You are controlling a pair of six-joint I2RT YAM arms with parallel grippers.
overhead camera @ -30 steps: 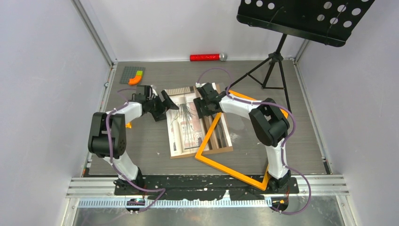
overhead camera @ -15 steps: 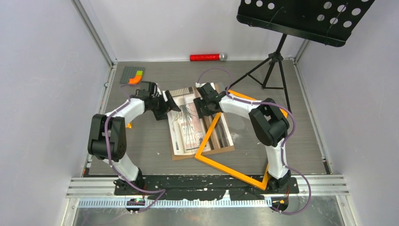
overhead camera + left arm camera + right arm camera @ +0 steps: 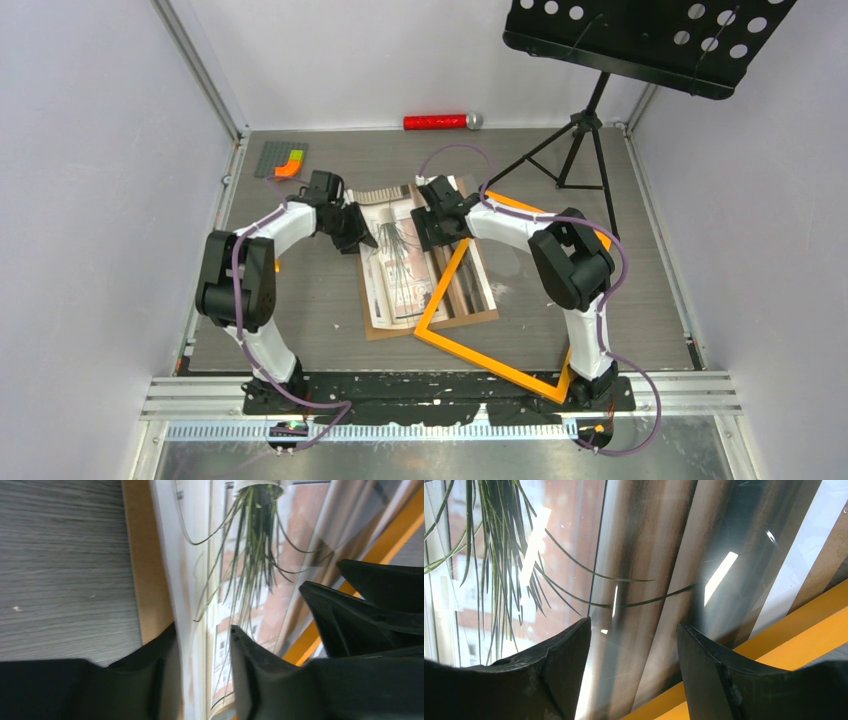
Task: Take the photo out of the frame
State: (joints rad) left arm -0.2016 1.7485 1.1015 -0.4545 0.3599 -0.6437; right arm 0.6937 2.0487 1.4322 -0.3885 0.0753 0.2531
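The photo, a spiky plant at a window, lies on a brown backing board in the middle of the table. The orange frame lies askew to the right, its left bar crossing the photo's curtain side. My left gripper is at the photo's left edge. In the left wrist view the left gripper has its jaws partly closed astride the photo's white margin, with a gap still showing. My right gripper stands open low over the photo, beside the frame's bar.
A black music stand on a tripod stands at the back right. A red cylinder lies by the back wall. A grey baseplate with orange and green bricks sits at the back left. Walls close in both sides.
My left arm has shifted slightly at the photo's left edge and its jaws have narrowed around it. The right arm has not moved.
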